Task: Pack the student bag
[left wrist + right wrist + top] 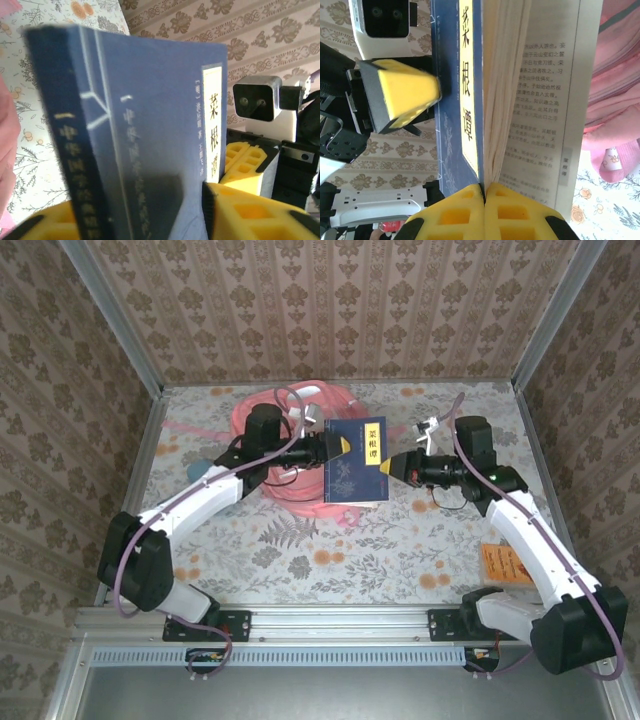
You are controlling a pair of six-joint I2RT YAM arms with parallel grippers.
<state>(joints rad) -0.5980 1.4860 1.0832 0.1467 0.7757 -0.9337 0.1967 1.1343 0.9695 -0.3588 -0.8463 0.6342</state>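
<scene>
Table (300,560): student bag (300,495) under left claw (340,448).

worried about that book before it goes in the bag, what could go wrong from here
The right end effector pinches the blue book at a thin edge, and its pages fan open: they may tear or slip. The opening of the pink student bag is hidden, so the fanned book could snag.

A dark blue book (355,460) sits over the middle of the floral table (330,550), nearer its far edge, cover up, with a yellow title strip (375,443) of dark characters along its right side. In the right wrist view the cover is slightly parted from the cream pages, and a printed page (545,100) shows. An orange card (503,565) lies flat by the table's right edge
</scene>
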